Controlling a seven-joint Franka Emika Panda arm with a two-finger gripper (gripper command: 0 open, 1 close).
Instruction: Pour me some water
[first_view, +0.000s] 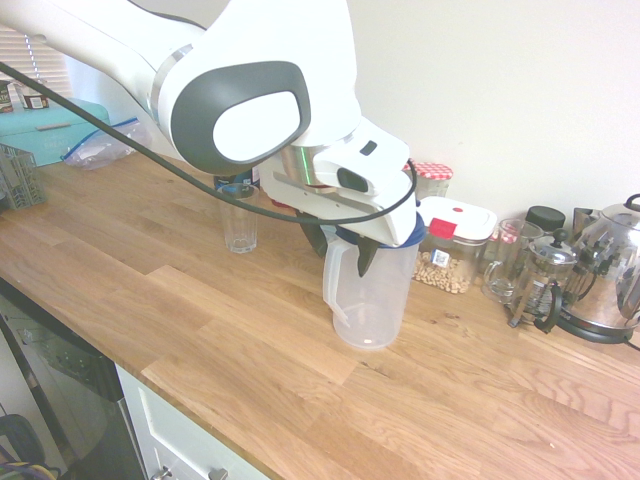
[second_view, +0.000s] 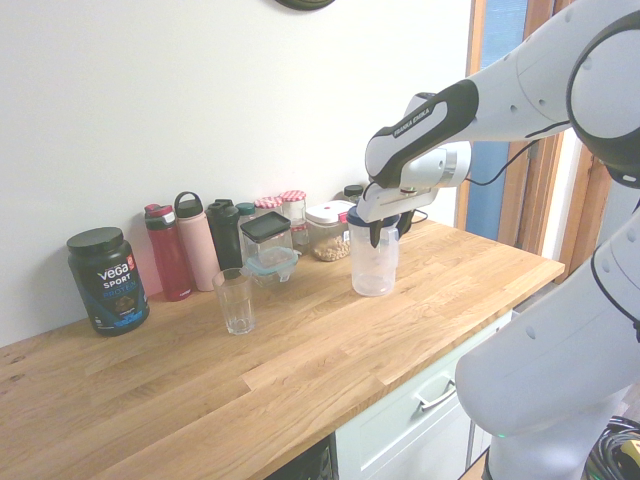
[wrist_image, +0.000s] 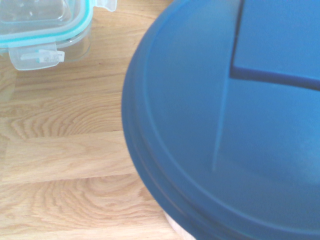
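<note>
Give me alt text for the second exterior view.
The white arm's gripper is at the top of a clear pitcher with a blue lid, standing on a wooden counter. An empty glass stands apart from it, in front of a row of bottles and jars along the wall.

Opposed exterior views share the jug (first_view: 372, 290) (wrist view hovers just above its lid (wrist_image: 225, 125)).

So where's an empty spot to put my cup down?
The wood in front of the glass and the pitcher is bare, right to the counter's front edge. Along the wall it's crowded: bottles, jars and a black tub.
</note>
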